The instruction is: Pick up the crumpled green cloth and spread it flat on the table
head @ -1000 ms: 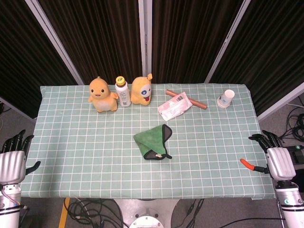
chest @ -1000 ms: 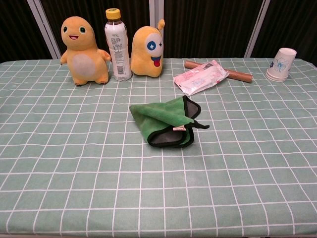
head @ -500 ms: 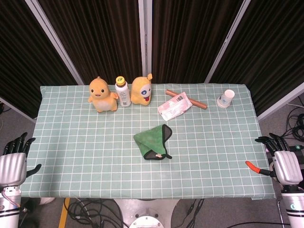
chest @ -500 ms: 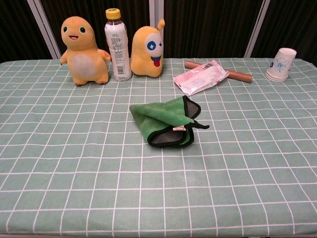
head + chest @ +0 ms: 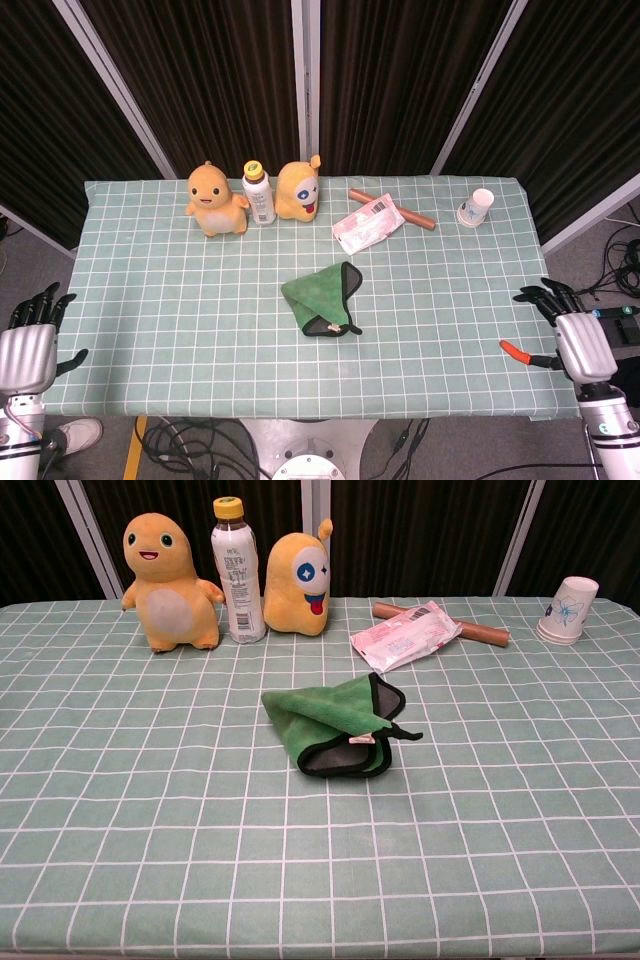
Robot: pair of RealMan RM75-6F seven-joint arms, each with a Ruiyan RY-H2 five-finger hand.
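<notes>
Your crumpled green cloth with the black trim (image 5: 322,300) lies folded over on itself near the middle of the green checked tablecloth (image 5: 180,330), untouched by either hand. In the chest view the same cloth (image 5: 335,728) shows a grey underside at its near edge and a small black loop sticking out toward 3 o'clock.

Your left hand (image 5: 28,345) hangs off the table's edge at about 8 o'clock from the cloth, holding nothing, with its dark fingers (image 5: 40,304) spread and pointing toward 12 o'clock. Your right hand (image 5: 575,338) sits at the opposite edge, at about 4 o'clock from the cloth, also holding nothing, with its fingers apart; its red-tipped thumb (image 5: 514,348) reaches in over the tablecloth.

Along the far side, from 11 to 1 o'clock of the cloth, you have an orange plush dinosaur (image 5: 214,199), a white plastic bottle with a yellow cap (image 5: 259,193), a yellow one-eyed plush figure (image 5: 298,189), a pink and white snack packet (image 5: 367,222) lying over a brown cardboard tube (image 5: 417,219), and a white paper cup (image 5: 476,207) standing upside down.
</notes>
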